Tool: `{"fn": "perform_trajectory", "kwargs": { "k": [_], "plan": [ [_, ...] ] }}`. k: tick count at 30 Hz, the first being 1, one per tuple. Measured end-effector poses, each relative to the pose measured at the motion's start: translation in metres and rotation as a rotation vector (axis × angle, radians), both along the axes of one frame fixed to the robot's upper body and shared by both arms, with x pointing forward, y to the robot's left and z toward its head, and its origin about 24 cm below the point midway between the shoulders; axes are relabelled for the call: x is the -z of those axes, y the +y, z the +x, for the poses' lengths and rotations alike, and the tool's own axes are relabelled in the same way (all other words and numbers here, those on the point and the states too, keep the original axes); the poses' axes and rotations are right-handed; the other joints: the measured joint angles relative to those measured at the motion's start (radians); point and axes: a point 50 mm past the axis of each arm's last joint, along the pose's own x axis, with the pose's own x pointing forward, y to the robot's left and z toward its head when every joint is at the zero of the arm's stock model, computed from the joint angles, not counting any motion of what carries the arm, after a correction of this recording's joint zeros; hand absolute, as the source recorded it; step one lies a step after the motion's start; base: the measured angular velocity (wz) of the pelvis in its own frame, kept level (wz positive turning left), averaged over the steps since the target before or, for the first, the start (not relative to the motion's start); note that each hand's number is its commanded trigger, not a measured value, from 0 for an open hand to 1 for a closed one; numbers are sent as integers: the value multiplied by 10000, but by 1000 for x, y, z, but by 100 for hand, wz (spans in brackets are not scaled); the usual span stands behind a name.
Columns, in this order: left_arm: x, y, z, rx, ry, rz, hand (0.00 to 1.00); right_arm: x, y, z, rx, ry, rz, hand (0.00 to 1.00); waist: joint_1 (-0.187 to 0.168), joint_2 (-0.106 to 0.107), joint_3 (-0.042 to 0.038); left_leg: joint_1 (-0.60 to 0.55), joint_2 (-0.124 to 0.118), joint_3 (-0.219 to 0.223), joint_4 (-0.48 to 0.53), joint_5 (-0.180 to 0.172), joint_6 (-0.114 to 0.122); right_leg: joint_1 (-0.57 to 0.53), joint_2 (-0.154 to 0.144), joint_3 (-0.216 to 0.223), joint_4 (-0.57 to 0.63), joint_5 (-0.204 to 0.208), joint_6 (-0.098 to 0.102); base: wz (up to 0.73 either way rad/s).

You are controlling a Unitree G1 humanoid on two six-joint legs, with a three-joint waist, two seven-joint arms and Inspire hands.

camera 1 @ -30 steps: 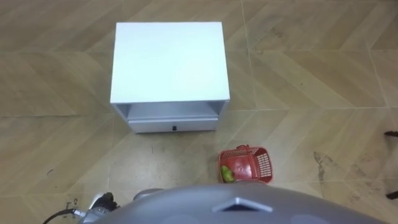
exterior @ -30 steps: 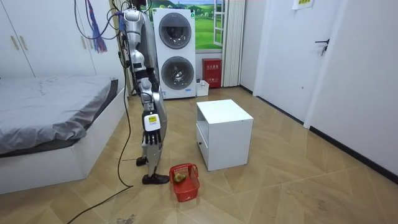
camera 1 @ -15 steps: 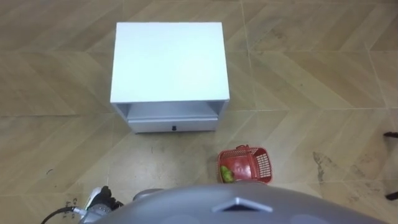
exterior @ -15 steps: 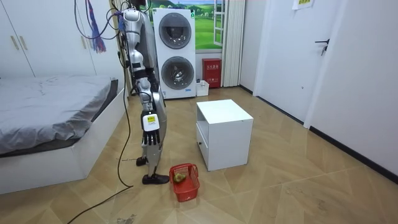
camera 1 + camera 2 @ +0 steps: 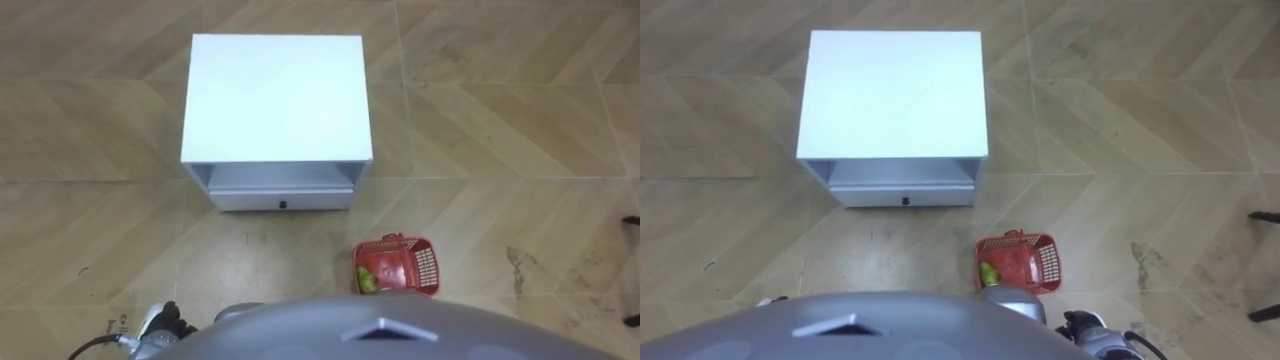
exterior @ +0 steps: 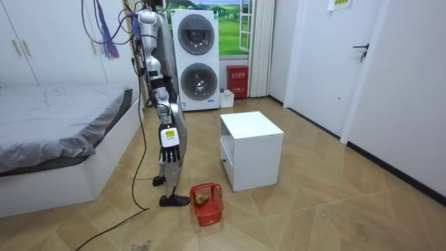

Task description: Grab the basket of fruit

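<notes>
Where the robot stands: upright on the wooden floor, side-on in the room view, between the bed at the room view's left and the white cabinet, which it faces.
Left hand: I see it at the lower left of the left eye view, low beside the body and well apart from the fruit basket; I cannot tell whether its fingers are open or closed.
White cabinet, from above: a plain square top. Under it is an open niche, and under that a shut drawer with a small dark knob. Both are turned towards the robot.
Fruit basket: red plastic with latticed walls, upright on the floor. It sits to the right of the cabinet's front corner and apart from it, close before the robot on its right side. Neither hand touches it.
Fruit: a green piece inside the basket, against its left end.
Right hand: hangs at the thigh on the side nearer the room camera, higher than the basket and apart from it; it is open.
Background, room view: stacked washing machines behind the robot, a red box beside them, and a white door at the far right.
</notes>
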Motion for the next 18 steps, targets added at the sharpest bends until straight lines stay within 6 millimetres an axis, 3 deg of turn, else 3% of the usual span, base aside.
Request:
{"fn": "perform_trajectory", "kwargs": {
  "k": [4, 9, 11, 12, 13, 16, 18],
  "plan": [
    [0, 0, -1, -14, -34, -49, 0, -1, -2, 2, 99, -167, -319, 0, -17, 24, 5, -145, -138, 20, 132, -1, 103, -280, -165, 7, 333, -27, 23, -2],
    [-1, 6, -3, -541, -101, -77, 0, -3, -14, 2, 847, -322, -657, 0, -56, -75, 25, -632, -498, 13, 540, -68, 516, -861, -607, 26, 873, -40, 249, 1],
    [-1, 8, -7, -821, -118, -75, 0, -4, -16, 2, 882, -351, -686, 0, -7, -20, -65, -904, -458, 144, 516, -23, 672, -1014, -637, 104, 781, 243, 346, -9],
    [-1, 11, -9, -1062, -165, -7, 0, -4, -15, 6, 878, -502, -604, 0, 54, 79, -43, -1025, -388, 432, 551, 15, 778, -1231, -772, -271, 1269, 260, 236, -9],
    [-2, 13, -13, -1312, -80, 41, 0, -4, -14, 3, 1021, -477, -528, 0, 38, -15, -9, -1031, -393, 652, 565, 32, 833, -1432, -1130, -827, 2646, -71, 98, 0],
    [-3, 17, -15, -1312, -152, -45, 0, -4, -15, 4, 1218, -575, -555, 0, 326, -220, -73, -1269, -526, 1184, 713, 32, 914, -1248, -1690, -791, 5303, -210, 133, -1],
    [-4, 21, -13, -1540, -250, -3, 0, -5, -15, 18, 1222, -979, -562, 0, 466, -485, -73, -1943, -617, 1196, 1419, -77, 981, -744, -1921, -758, 5314, 39, 176, -10]
  ]
}}
